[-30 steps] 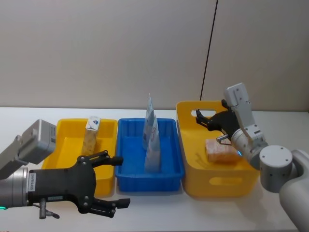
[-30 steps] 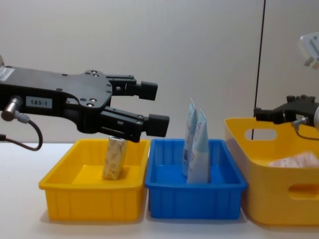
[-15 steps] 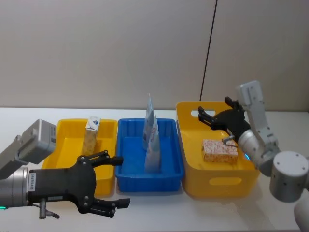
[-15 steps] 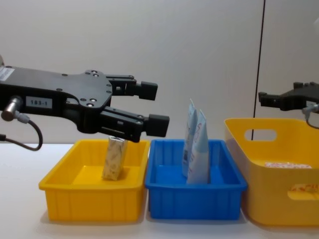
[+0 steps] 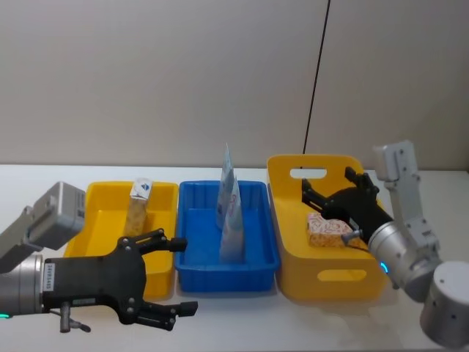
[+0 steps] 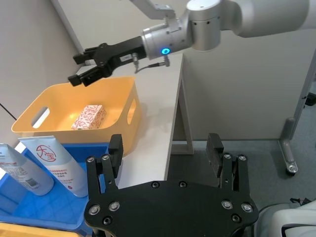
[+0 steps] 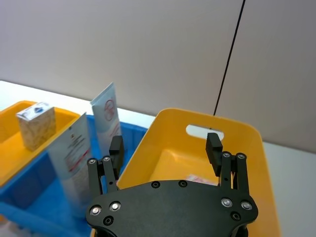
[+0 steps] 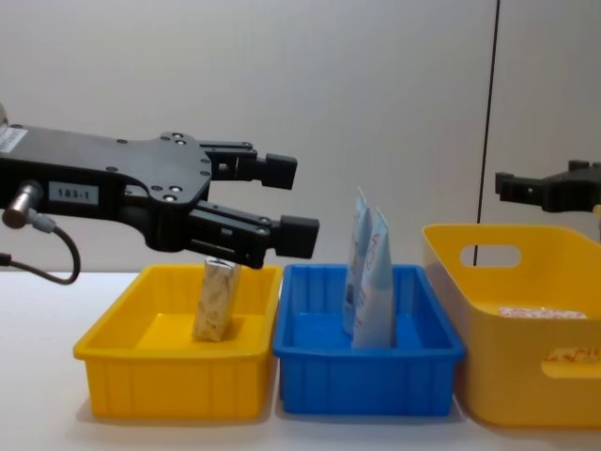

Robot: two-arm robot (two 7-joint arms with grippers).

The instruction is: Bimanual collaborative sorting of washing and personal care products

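Note:
A white carton with red floral print lies on the floor of the tall yellow bin at the right, also seen in the left wrist view. My right gripper hovers open and empty above that bin, apart from the carton. A beige-patterned carton stands in the low yellow bin at the left. Two pale tubes stand upright in the blue bin in the middle. My left gripper is held open and empty in front of the low yellow bin, above the table.
The three bins stand side by side on a white table against a plain wall. A dark cable runs down the wall behind the tall bin. Bare table lies in front of the bins.
The right gripper has risen and drawn back from the floral carton, which now rests loose in the tall yellow bin. The left arm has not moved.

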